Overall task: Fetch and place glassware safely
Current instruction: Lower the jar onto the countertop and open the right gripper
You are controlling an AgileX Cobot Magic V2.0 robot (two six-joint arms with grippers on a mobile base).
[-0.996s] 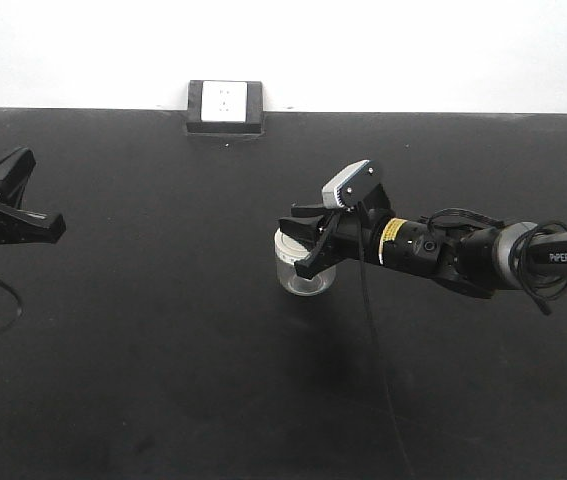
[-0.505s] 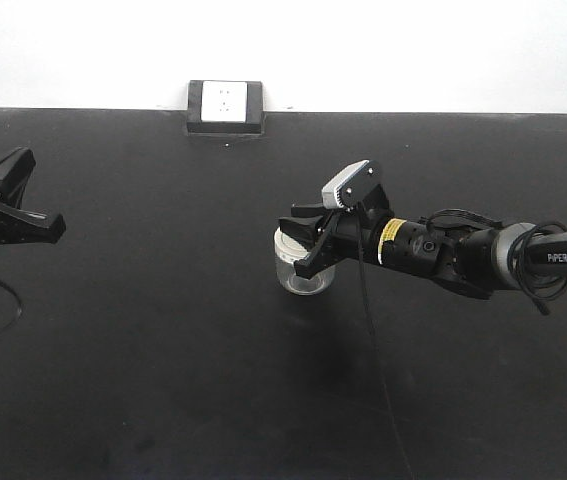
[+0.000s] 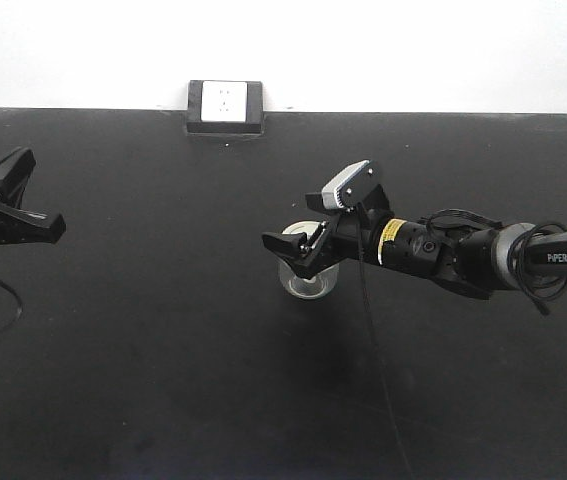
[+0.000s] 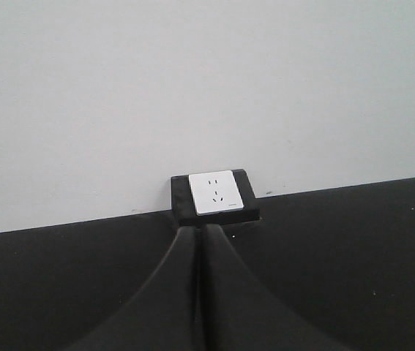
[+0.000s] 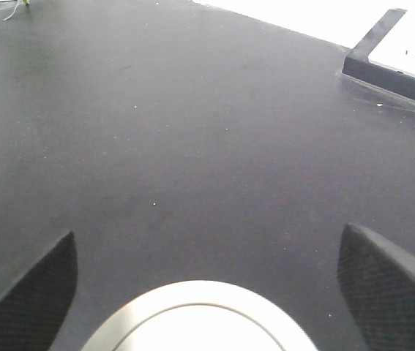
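Since half a second ago the right gripper (image 3: 288,246) has spread its jaws: they were closed around the jar's upper part, and now one finger juts out to the left of the jar while the other shows beyond its lid. Its wrist view confirms the wide gap, with one dark fingertip (image 5: 28,281) at the lower left and the other at the lower right, and the round cream-white lid (image 5: 196,318) at the bottom edge, closer to the camera than those tips. The glass jar (image 3: 305,280) stands upright on the black table (image 3: 163,350), near the middle and slightly right, directly under the gripper; whether the fingers touch it cannot be told from these views.

At the far left edge the left gripper (image 3: 8,205) hangs over the table with its two fingers pressed together, holding nothing. Its wrist view shows them meeting along a thin seam, aimed at the white wall socket (image 4: 213,193) in its black housing at the table's back edge
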